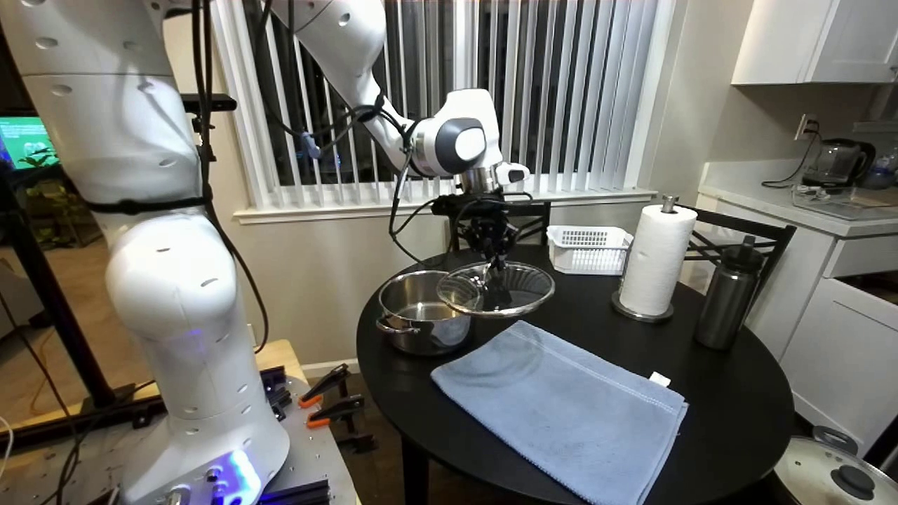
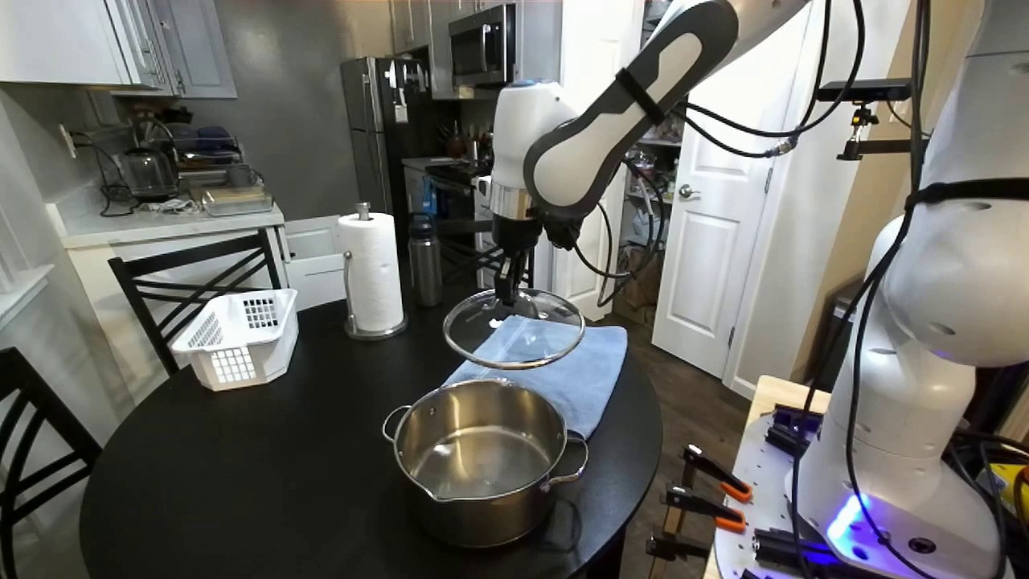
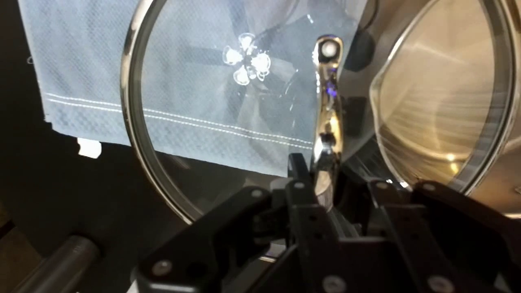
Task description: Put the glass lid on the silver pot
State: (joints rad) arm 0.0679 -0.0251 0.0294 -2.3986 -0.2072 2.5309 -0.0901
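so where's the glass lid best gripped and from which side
Probably best by its metal handle, from above, jaws closing across its narrow width. The handle stands above the broad round glass lid, and the gripper holds it there.

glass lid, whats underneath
Through the glass lid, the wrist view shows blue cloth, dark table and part of the silver pot; anything behind the gripper or under the cloth is covered.
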